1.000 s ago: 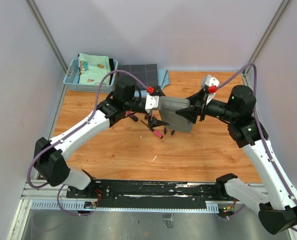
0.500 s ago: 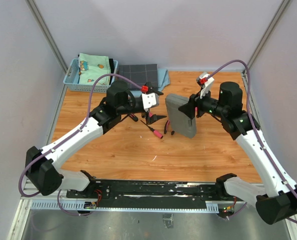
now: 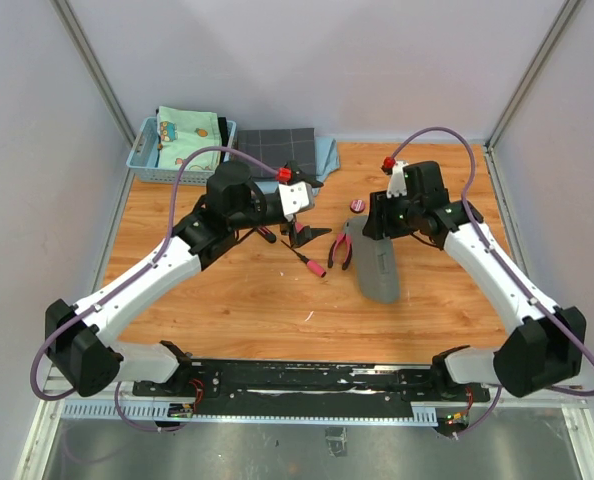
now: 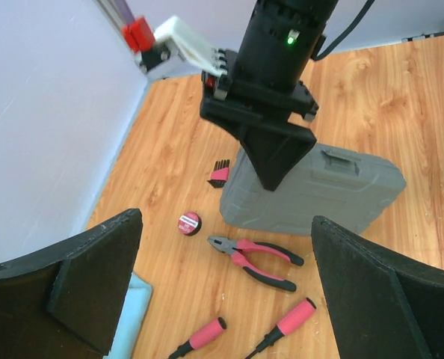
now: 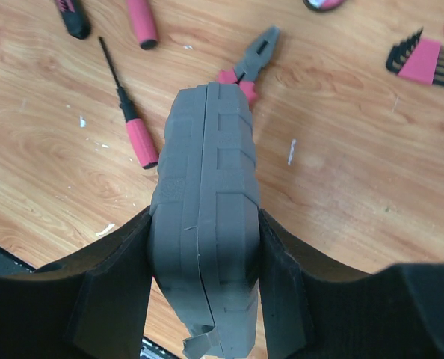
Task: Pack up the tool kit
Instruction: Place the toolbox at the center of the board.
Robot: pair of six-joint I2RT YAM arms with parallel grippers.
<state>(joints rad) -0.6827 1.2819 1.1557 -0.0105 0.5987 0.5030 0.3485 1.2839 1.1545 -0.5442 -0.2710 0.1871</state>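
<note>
Clamping the closed grey case (image 5: 207,187) on edge, right of centre above the surface (image 3: 227,295), the right fingers (image 5: 110,280) lower it toward the table; the left fingers (image 4: 80,277) gape empty above the loose pliers (image 4: 256,258).

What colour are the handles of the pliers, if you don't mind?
The pliers have pink handles with black ends; the left wrist view shows them best.

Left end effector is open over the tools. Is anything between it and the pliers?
Nothing visible. The pliers lie uncovered on the table ahead of the open left end effector. The case, gripped on edge by the right end effector, is held above the table beyond them, not across the path.
</note>
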